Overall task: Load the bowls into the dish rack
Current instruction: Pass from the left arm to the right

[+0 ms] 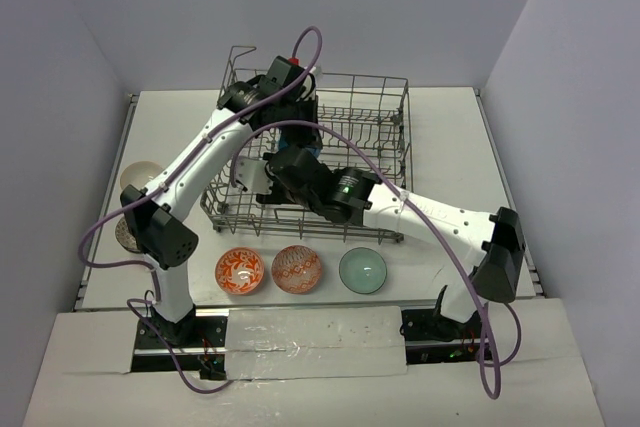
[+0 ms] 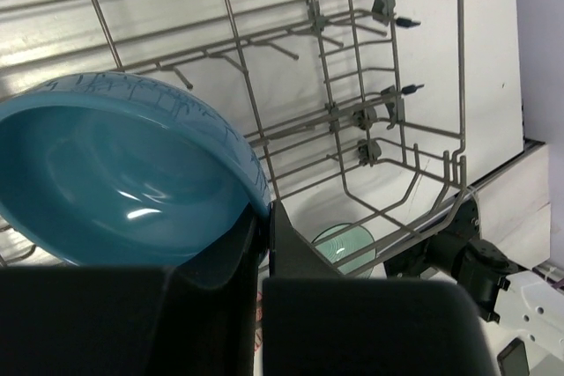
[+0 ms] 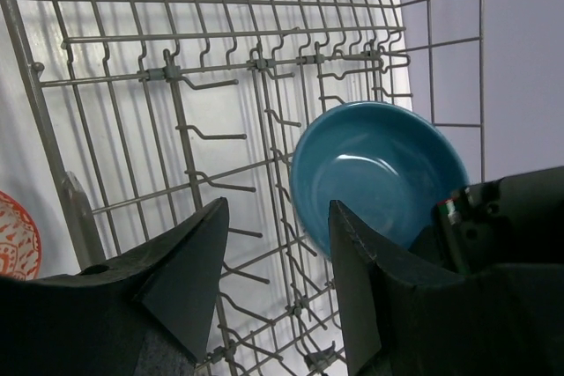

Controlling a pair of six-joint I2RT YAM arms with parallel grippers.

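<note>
Over the grey wire dish rack (image 1: 385, 80) my left gripper (image 2: 264, 215) is shut on the rim of a teal-blue bowl (image 2: 115, 173), which hangs tilted above the tines. In the right wrist view the same teal-blue bowl (image 3: 379, 169) shows just beyond my right gripper (image 3: 278, 217). That gripper stands open above the rack (image 3: 167, 77), with nothing between its fingers. On the table in front of the rack lie two orange-red patterned bowls (image 1: 240, 270) (image 1: 297, 269) and a pale green bowl (image 1: 362, 270).
A tan bowl (image 1: 140, 175) and another bowl (image 1: 125, 235), partly hidden by the left arm, sit at the table's left edge. Purple cables loop over both arms. Both grippers are over the rack.
</note>
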